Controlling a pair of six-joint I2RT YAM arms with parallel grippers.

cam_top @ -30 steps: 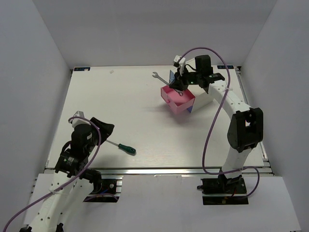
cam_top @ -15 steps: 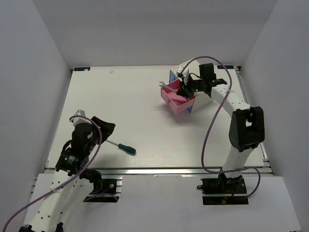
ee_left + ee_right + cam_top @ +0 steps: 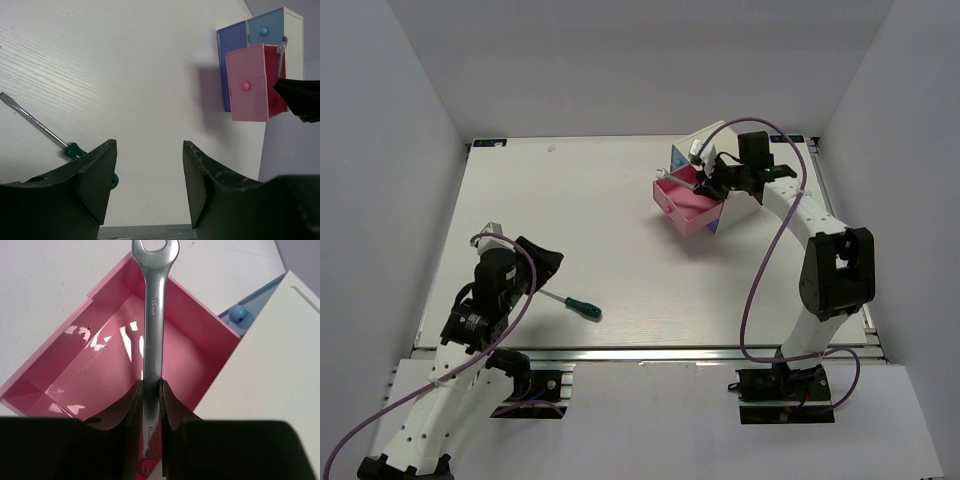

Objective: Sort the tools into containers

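Since a second ago, your right gripper (image 3: 151, 390) has lowered the wrench (image 3: 152, 315) over the open pink drawer (image 3: 100, 365), and its head has come closer to the drawer. The fingers are clamped tight on the wrench's lower shank. Its long axis runs straight out from them, open-end head leading. In the top view it points left across the drawer mouth. You cannot tell whether it touches the drawer. The light blue drawer (image 3: 239, 314) beside it is closed. Your left gripper (image 3: 149, 170) has barely shifted. Its fingers are spread wide and hold nothing. The green-handled screwdriver (image 3: 35, 122) lies where it was on the table (image 3: 580, 220), handle just beside one finger and flat tip pointing away.
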